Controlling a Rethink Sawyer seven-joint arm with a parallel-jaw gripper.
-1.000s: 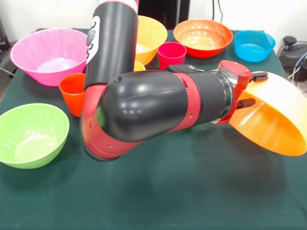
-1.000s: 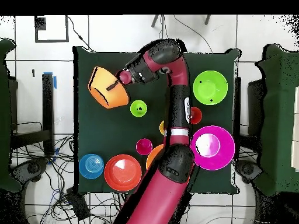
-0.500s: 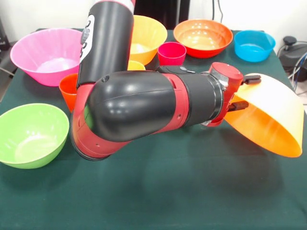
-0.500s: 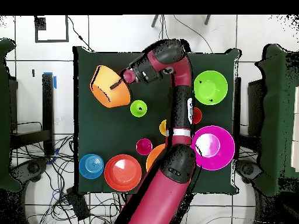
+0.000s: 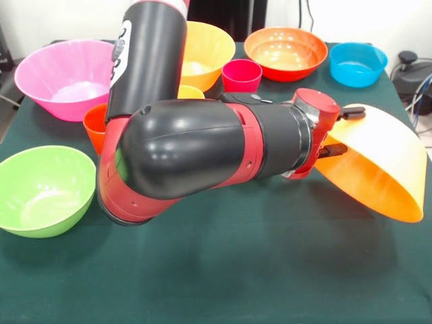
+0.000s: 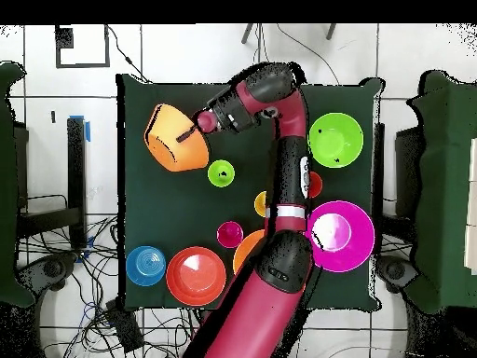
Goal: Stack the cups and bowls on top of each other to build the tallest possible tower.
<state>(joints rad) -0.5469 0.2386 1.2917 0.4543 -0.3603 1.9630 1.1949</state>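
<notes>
My gripper (image 5: pixel 347 129) is shut on the rim of a large orange bowl (image 5: pixel 378 169) and holds it tipped on its side above the table; the overhead view shows the gripper (image 6: pixel 189 134) and this bowl (image 6: pixel 172 144) too. On the table stand a pink bowl (image 5: pixel 67 77), a lime green bowl (image 5: pixel 44 189), a second orange bowl (image 5: pixel 210 46), a red-orange bowl (image 5: pixel 285 52) and a blue bowl (image 5: pixel 358 63). A crimson cup (image 5: pixel 241 74), an orange-red cup (image 5: pixel 96 126) and a yellow cup (image 5: pixel 190 91) stand behind my arm. A lime green cup (image 6: pixel 221 172) shows only in the overhead view.
My thick arm (image 5: pixel 202 148) crosses the middle of the table and hides part of it. Cables and a black device (image 5: pixel 412 74) lie beyond the table's edge next to the blue bowl.
The held orange bowl has shifted a little toward the table's middle, with the arm's elbow moving along. In the last half second almost nothing moved.
</notes>
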